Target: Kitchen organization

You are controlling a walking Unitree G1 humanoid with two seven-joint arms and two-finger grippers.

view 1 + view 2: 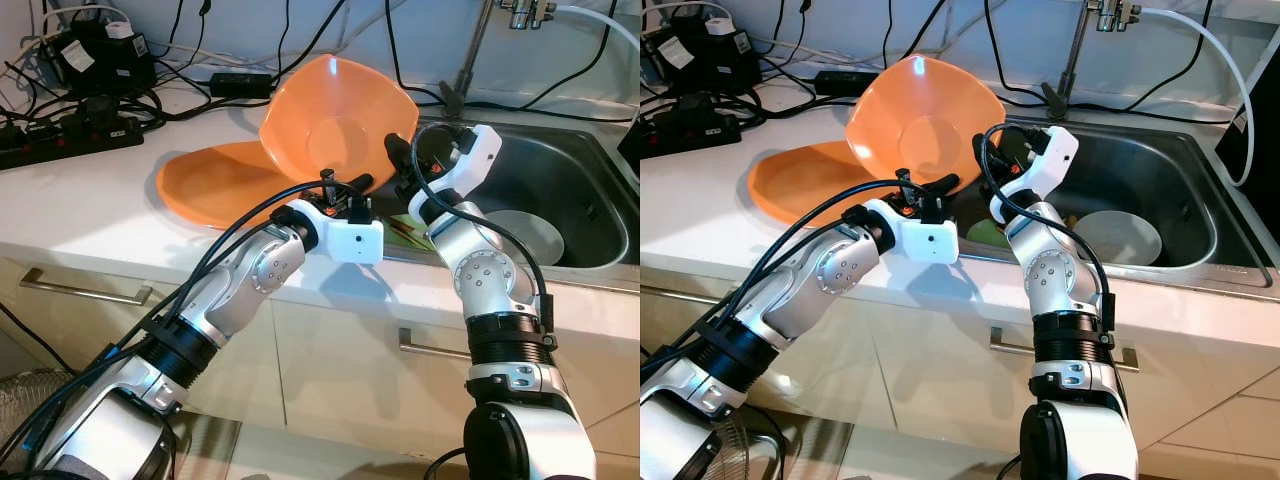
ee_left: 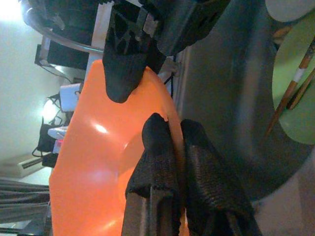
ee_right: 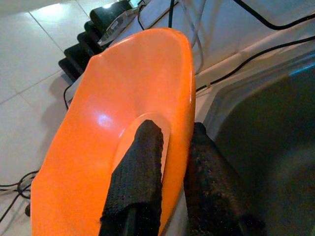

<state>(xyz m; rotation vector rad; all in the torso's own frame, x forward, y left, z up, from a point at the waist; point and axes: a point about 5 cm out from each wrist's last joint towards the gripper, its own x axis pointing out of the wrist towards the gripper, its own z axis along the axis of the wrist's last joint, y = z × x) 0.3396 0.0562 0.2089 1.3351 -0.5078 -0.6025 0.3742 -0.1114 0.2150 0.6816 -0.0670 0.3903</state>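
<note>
Holding the orange bowl (image 1: 335, 125) tilted up on edge at the sink's (image 1: 590, 160) left rim, both pincers at it. My left gripper (image 2: 170, 135) is pinched on the bowl's lower rim, one finger inside, one outside. My right gripper (image 3: 172, 142) is open around the rim on the sink side: one finger over the inner face, the other behind the wall. Bowl cavity faces me, clear of the counter (image 1: 80, 200) apart from maybe its lower edge; can't tell if that still touches.

Status, as I read it:
- Orange plate (image 1: 215, 180) lies flat on the counter just left of the sink, partly behind the bowl. Looks placed.
- Bowl is mid-transfer. Not set down anywhere yet.
- Still in the sink basin: a pale grey dish (image 1: 530, 235) near the middle, a green plate (image 2: 295, 93) with chopsticks (image 2: 290, 88) at the front-left corner.

So roughly one item out, one in hand, at least two plus chopsticks left. That's a judgement; "organization" doesn't say the end layout.

Power strip (image 1: 70, 140) and cables sit on the counter far left of the sink, behind the plate. I'd keep wet dishes off that side.
</note>
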